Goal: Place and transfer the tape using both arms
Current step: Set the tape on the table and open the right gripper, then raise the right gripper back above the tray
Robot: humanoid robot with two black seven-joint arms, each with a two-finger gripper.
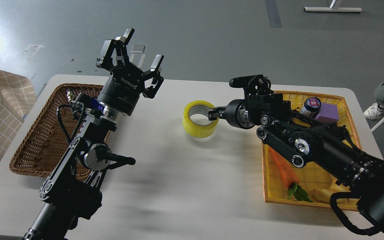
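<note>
Head view showed the tape (pixel 200 119) lying flat near the middle of the table (pixel 185 186), somewhat toward the far edge, with its core opening facing up. Right gripper (pixel 214 113) reached it from the right side, and its jaws looked closed narrowly over the near wall of the roll, one finger inside the core and the other hidden behind the yellow band; whether it truly pinched or only touched could not be settled. The roll's spot between the two baskets suited a handover: either arm could reach it there, judging from how they stood.

Left gripper (pixel 140 50) hung above the table's far left part, pointing upward and away, its jaws spread wide and holding nothing, probably waiting for its turn at the roll. "ROBOTIQ" could be read in white on its black body.

Beyond the left arm, a brown basket (pixel 42 133) sat along the left edge. Along the right edge a yellow basket (pixel 312 186) held a carrot (pixel 283 170), a purple block (pixel 327 112) and a small jar (pixel 310 106) whose lid print was too small to read. Pale items in its near corner were partly hidden by the right arm.
</note>
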